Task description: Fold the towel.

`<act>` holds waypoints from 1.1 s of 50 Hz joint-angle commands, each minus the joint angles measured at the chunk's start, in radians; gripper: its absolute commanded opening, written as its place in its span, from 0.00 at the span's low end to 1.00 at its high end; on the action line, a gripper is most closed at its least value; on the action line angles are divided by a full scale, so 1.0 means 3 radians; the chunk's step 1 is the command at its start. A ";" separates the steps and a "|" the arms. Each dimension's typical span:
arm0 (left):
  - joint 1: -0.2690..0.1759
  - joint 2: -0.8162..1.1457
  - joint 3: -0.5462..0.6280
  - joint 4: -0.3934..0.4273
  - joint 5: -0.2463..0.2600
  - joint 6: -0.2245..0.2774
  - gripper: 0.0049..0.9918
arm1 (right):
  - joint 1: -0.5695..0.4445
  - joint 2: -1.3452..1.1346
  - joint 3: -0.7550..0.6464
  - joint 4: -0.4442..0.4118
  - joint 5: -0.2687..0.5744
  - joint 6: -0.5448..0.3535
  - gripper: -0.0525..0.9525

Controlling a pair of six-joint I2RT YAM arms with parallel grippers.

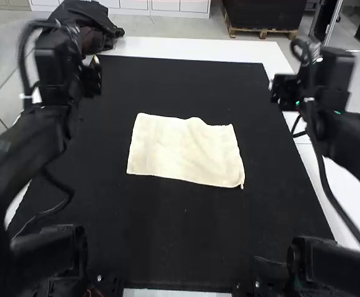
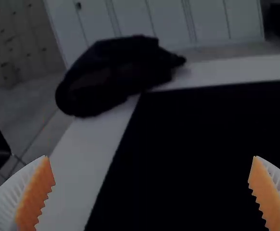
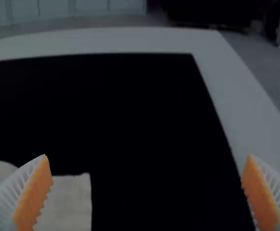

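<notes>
Black matting (image 1: 167, 253) covers most of the white table (image 1: 186, 49), and a dark bundle (image 1: 88, 21) slumps over its far left corner. Just in from the left side, the left end effector (image 2: 151, 156) is raised over the matting, open wide with nothing in its grasp. From there the towel (image 1: 186, 151) lies inward to the right and back toward the arms' bases.

The towel itself sits near the middle of the matting, spread flat as a rough rectangle, its long axis running across the table from left to right, skewed slightly. Its far edge rises in a small hump; whether the cloth is one layer or already doubled, I cannot tell.

On the right, the right end effector (image 3: 147, 155) is also open and empty, raised near that side of the matting. For it, the towel lies inward to the left and back toward the bases. Neither arm looks clearly nearer, so each seems best placed for the short side facing it. A first fold would probably need both to come inward and down, each taking a corner of the same long edge; uneven grips could twist the soft cloth.
</notes>
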 commanded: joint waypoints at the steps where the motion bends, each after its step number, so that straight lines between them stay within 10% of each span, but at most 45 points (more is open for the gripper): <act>1: -0.0032 0.0143 0.0026 0.0113 -0.0005 -0.0108 0.97 | 0.0044 0.0296 0.0022 -0.0021 0.0016 0.0387 0.95; 18: -0.0283 0.0808 -0.0112 0.0205 -0.0025 -0.0129 0.97 | 0.0044 0.0556 -0.0664 0.1022 0.0256 0.0330 0.95; 31: -0.0349 0.1416 0.0113 0.0113 0.0496 -0.0492 0.97 | 0.0131 0.0730 -0.0469 0.0966 0.0185 0.0141 0.96; 55: -0.0365 0.2071 0.0470 0.0292 0.0527 -0.0609 0.97 | 0.0453 0.1911 -0.0019 0.1053 -0.0142 0.0131 0.96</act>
